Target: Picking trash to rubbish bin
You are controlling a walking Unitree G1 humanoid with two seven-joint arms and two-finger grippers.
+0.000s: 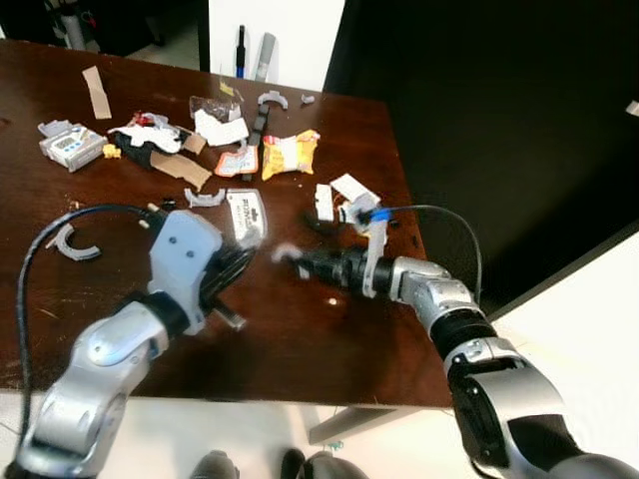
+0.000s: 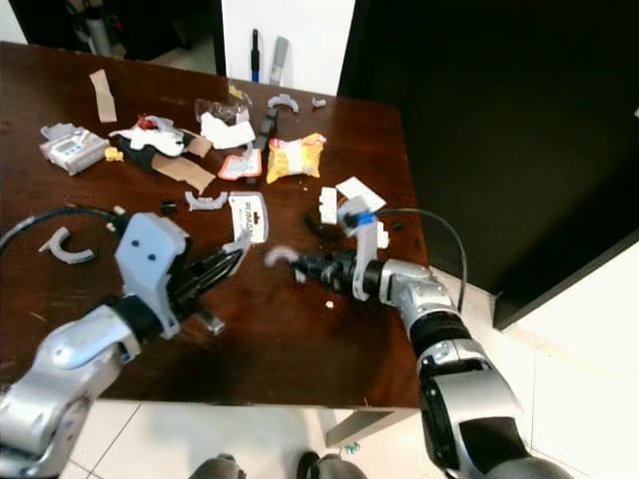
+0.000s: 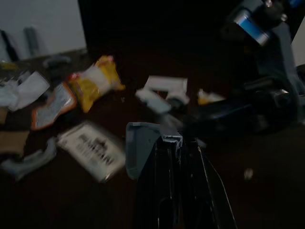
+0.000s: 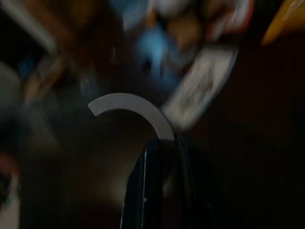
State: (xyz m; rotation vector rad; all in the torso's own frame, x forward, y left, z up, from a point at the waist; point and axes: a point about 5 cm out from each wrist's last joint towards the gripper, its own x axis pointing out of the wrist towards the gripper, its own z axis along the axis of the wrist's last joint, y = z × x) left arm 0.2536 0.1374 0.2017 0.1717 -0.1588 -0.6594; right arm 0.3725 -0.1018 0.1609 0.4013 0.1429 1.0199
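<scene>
The right gripper (image 1: 300, 259) pinches a grey curved plastic scrap (image 4: 136, 112) above the dark wooden table (image 1: 300, 339); the left gripper (image 3: 178, 143), fingers together, grips a grey flat piece (image 3: 143, 148). Much litter remains (yellow snack packet (image 1: 290, 153), white label card (image 1: 245, 213)), so the job looks barely begun.

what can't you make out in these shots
- Rubbish bin: I can't place it from these pictures.
- Print on the white label card: too small in the eye views, blurred in the left wrist view.
- What the left pincer grips: a grey-blue piece, partly hidden by the fingers and dim.
- Background behind the grey curved piece held in the right pincer: smeared by motion blur.
</scene>
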